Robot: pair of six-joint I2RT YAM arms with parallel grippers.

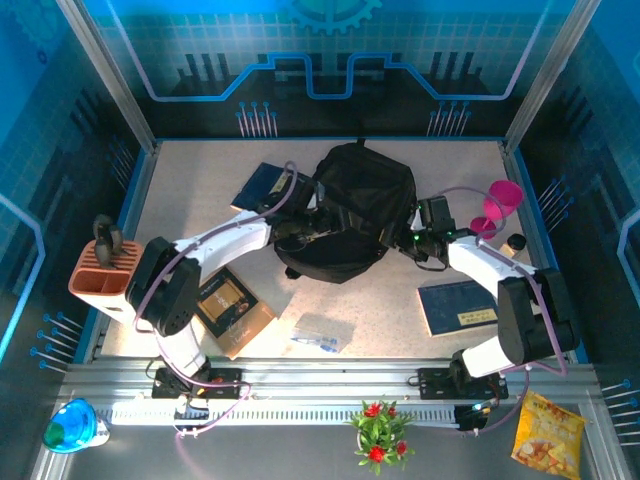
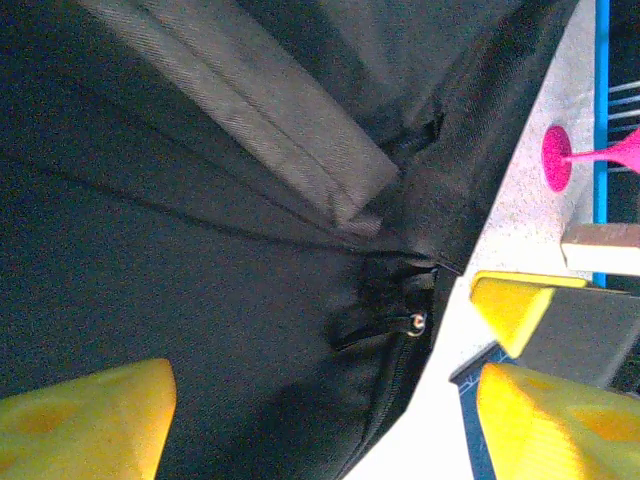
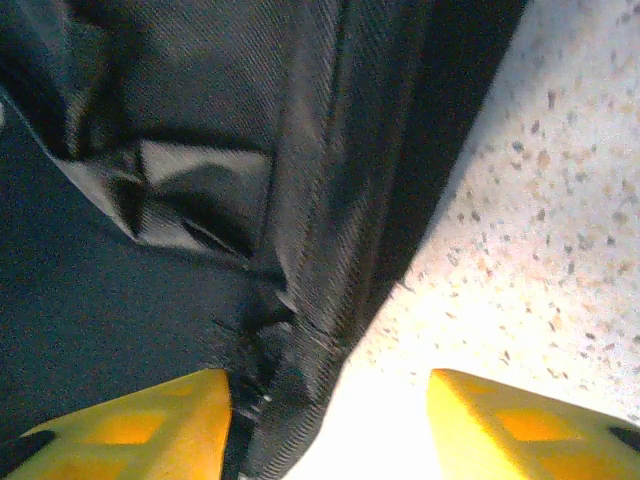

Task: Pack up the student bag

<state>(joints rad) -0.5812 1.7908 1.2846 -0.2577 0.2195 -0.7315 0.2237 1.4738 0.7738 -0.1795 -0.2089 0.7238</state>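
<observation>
Student bag [image 1: 350,210] lies near-to-far, top seemingly away; left fingers [image 2: 90,420] and right fingers [image 3: 130,425] apart.

Camera layout: one overhead, two close-ups.
Top external: high on the near side, facing down over the whole table [image 1: 400,325]. Both wrist cameras: very near the student bag [image 1: 355,205], looking at it from opposite sides. All three views share the bag.

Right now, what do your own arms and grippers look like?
The left arm and right arm are built of white links with bulky black joint housings, and a lilac cable loops alongside each. The left gripper and right gripper have blocky yellow fingers.
</observation>
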